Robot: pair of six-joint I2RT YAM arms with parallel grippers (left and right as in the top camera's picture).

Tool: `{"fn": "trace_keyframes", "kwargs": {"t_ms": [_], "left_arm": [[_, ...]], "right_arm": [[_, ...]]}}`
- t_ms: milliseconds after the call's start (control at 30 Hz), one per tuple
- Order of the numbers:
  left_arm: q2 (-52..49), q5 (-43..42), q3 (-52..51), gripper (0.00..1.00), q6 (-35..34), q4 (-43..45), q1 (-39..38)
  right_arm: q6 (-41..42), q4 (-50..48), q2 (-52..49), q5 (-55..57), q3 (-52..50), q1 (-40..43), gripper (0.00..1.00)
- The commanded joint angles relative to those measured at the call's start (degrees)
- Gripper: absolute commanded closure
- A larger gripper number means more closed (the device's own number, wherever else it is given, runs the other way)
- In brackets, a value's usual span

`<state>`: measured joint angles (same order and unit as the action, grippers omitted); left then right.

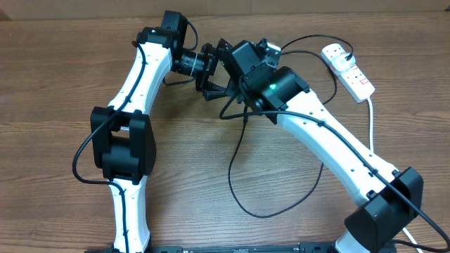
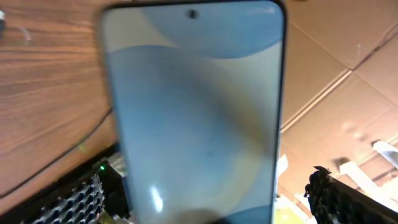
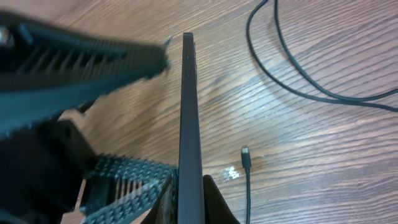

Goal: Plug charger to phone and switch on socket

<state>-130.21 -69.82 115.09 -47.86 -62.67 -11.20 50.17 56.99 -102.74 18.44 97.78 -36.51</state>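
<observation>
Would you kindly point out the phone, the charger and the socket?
phone (image 2: 193, 112): left wrist view, middle of screen.
charger (image 3: 245, 155): right wrist view, free connector end.
socket (image 1: 358, 79): overhead view, white body by label.

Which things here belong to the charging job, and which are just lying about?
Job: phone, held on edge; charger, its connector lying unplugged; socket.
Lying about: small pale scrap beside the connector; cardboard backdrop.
</observation>
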Motion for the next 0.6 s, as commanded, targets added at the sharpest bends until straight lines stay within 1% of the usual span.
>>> {"fn": "trace_keyframes", "kwargs": {"t_ms": [0, 67, 167, 300, 333, 433, 533, 567], "left_arm": [[0.24, 2.93, 1.42, 0.00, 0.72, 0.83, 1.31], [0.24, 2.86, 1.42, 0.00, 0.70, 1.46, 1.88], [0.24, 2.67, 1.42, 0.00, 0.44, 1.40, 2.69], [0.24, 1.70, 1.42, 0.03, -1.99, 1.16, 3.19], [0.24, 1.14, 1.42, 0.04, -2.91, 1.18, 3.26], [0.24, 0.74, 1.42, 0.14, -7.21, 1.20, 3.26], [0.24, 0.76, 1.42, 0.24, -11.47, 1.22, 3.28], [0.24, 0.72, 1.42, 0.24, -12.02, 1.25, 3.28]], "right_arm": [[2.51, -1.07, 0.79, 1.99, 1.38, 2.47, 0.96], [6.64, -0.96, 1.05, 1.90, 1.38, 4.15, 0.96], [15.58, -0.81, 1.16, -0.33, 1.38, 6.78, 0.96], [26.64, -0.85, 1.14, -11.89, 1.33, 9.94, 0.96], [29.44, -0.98, 1.14, -14.97, 1.33, 10.54, 0.96], [36.02, -2.01, 1.14, -22.93, 1.33, 11.52, 0.96], [42.23, -3.96, 1.14, -28.46, 1.33, 11.52, 0.96], [43.78, -4.28, 1.14, -29.14, 1.33, 11.52, 0.96]]}}
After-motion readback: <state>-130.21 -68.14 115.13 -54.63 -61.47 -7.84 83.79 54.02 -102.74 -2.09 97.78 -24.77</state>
